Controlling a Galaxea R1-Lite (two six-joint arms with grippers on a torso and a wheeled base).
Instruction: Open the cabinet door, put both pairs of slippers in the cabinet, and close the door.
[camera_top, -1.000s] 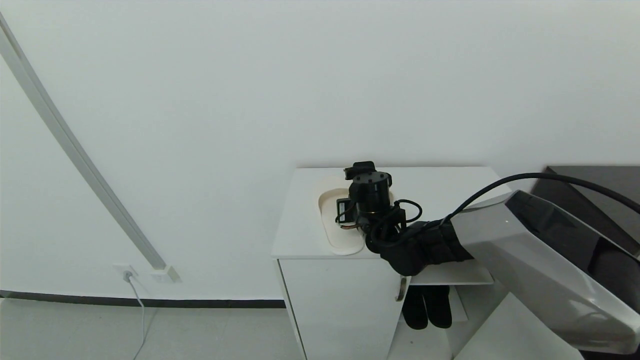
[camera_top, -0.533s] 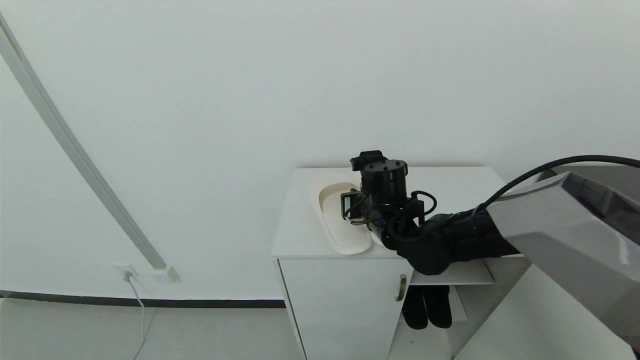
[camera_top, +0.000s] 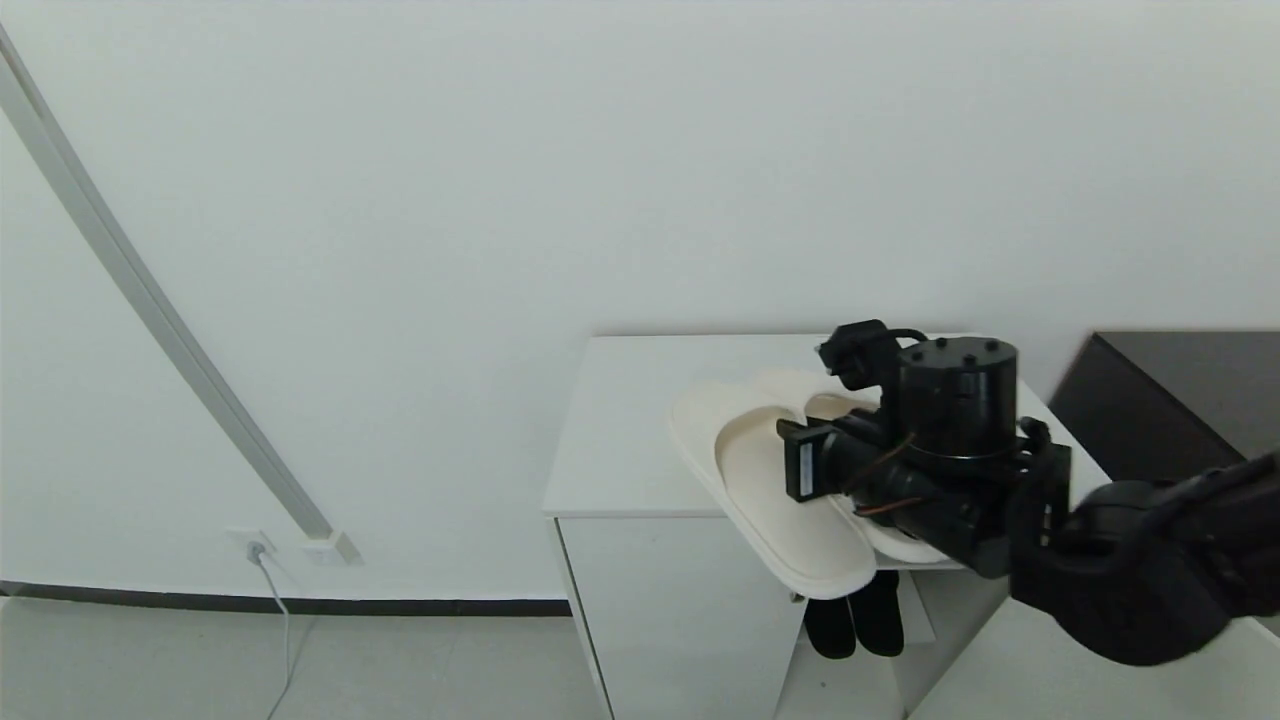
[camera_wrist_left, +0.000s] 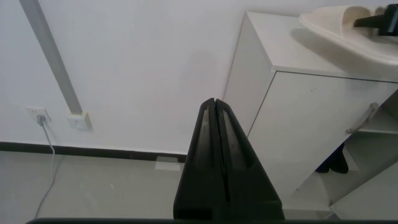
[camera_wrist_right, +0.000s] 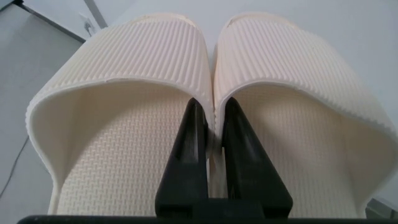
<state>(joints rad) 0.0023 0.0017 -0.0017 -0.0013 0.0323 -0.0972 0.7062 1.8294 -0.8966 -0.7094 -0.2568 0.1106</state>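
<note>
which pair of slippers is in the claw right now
The cream pair, pinched together by the right claw above the cabinet; the black pair stands inside it.

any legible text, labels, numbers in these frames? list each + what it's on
No text can be read.
Sticker on the right wrist's camera: too small to read.
White slippers: no print, only ribbed texture.
Cabinet: no print.

black slippers (camera_top: 855, 620) partly behind cream slippers (camera_top: 790, 500)
</note>
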